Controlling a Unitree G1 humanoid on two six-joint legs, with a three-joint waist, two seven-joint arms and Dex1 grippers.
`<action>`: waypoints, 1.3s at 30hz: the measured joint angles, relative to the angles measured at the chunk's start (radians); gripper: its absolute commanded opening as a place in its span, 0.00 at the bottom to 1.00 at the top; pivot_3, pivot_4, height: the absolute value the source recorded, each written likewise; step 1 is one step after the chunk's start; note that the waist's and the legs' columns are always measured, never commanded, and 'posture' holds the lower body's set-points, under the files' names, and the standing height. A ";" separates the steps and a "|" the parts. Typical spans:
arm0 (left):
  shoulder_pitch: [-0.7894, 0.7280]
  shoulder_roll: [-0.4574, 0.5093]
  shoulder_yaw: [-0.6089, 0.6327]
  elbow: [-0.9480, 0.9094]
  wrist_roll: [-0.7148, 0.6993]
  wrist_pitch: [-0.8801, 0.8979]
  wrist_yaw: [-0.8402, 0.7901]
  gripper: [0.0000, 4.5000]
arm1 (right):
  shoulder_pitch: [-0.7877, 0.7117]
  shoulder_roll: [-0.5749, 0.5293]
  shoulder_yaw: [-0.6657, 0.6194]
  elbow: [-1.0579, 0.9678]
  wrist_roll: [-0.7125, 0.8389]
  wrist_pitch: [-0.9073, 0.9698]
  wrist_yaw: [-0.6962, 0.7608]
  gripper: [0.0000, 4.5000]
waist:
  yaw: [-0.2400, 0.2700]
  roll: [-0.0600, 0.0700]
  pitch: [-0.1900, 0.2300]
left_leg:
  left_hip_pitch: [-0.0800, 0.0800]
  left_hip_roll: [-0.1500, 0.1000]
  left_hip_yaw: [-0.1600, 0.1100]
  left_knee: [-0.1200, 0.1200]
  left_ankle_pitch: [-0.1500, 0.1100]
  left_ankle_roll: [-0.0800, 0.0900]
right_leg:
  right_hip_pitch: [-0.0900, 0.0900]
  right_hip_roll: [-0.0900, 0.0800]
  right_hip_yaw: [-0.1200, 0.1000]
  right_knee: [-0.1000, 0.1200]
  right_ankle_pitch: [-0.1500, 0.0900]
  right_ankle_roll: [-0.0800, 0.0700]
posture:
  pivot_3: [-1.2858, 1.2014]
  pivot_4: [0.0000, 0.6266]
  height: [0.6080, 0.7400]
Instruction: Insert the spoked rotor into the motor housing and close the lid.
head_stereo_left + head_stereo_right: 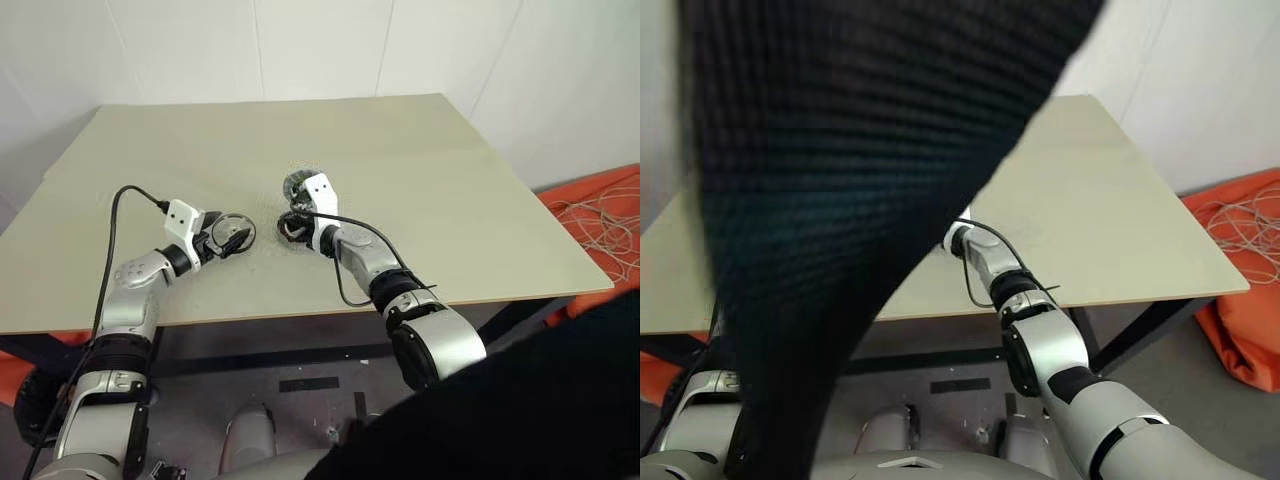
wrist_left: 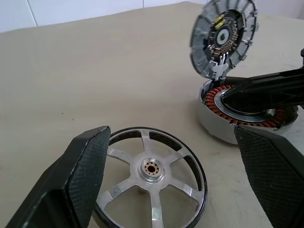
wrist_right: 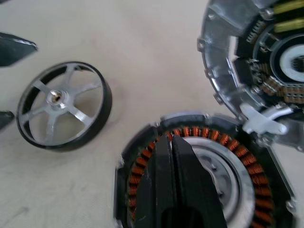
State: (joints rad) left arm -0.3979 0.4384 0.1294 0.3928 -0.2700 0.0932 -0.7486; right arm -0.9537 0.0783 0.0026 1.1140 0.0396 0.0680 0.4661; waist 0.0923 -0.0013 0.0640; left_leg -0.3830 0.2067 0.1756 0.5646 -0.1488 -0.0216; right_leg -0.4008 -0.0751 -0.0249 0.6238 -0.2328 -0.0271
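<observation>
We see the spoked rotor (image 2: 151, 176) lying flat on the table (image 1: 420, 190), out of the motor housing (image 3: 199, 166) and a little apart from it, on our left. Our left gripper (image 2: 171, 185) hovers right at it, fingers (image 2: 80, 175) spread wide on either side of the wheel, nothing clamped. The housing sits just beside it near the table's middle, copper coils showing around its hollow centre. The lid (image 2: 223, 38) stands tipped up on its hinge at the housing's far edge, open. Our right gripper (image 3: 178, 156) has its fingers pressed together, empty, their tips over the housing's coil ring.
</observation>
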 measured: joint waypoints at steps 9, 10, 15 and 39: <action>0.000 0.000 -0.001 -0.002 0.000 0.000 0.003 0.98 | -0.034 -0.045 -0.028 -0.051 0.013 0.005 0.021 0.00 | 0.002 0.000 0.000 | -0.002 0.000 0.000 -0.001 0.000 -0.001 | -0.002 0.000 0.000 -0.001 0.000 0.000 | 0.52 0.00 1.00; 0.000 0.000 -0.002 -0.002 0.000 0.000 0.003 0.98 | -0.041 -0.046 -0.029 -0.067 0.016 0.007 0.024 0.00 | 0.002 0.000 0.000 | -0.002 0.000 0.000 -0.001 0.000 -0.001 | -0.002 0.000 0.000 -0.001 0.000 0.000 | 0.52 0.00 1.00; -0.001 -0.002 -0.004 -0.001 0.000 -0.001 0.003 0.98 | -0.063 -0.042 -0.031 -0.089 0.025 0.011 0.030 0.00 | 0.001 0.000 0.000 | -0.002 0.000 0.000 -0.001 0.000 -0.001 | -0.002 0.000 0.000 -0.001 0.000 0.000 | 0.52 0.00 1.00; 0.000 0.009 -0.003 -0.004 0.000 0.002 0.007 0.98 | -0.089 -0.043 -0.039 -0.071 0.030 0.004 0.022 0.00 | 0.000 0.000 0.000 | -0.002 0.000 0.000 -0.001 0.001 -0.001 | -0.002 0.001 0.000 -0.001 0.000 -0.001 | 0.52 0.00 1.00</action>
State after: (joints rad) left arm -0.3982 0.4470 0.1265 0.3892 -0.2700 0.0957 -0.7416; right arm -1.0427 0.0357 -0.0366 1.0433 0.0692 0.0723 0.4881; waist 0.0928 -0.0010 0.0642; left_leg -0.3853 0.2070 0.1761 0.5632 -0.1483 -0.0226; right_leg -0.4033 -0.0745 -0.0254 0.6231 -0.2329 -0.0279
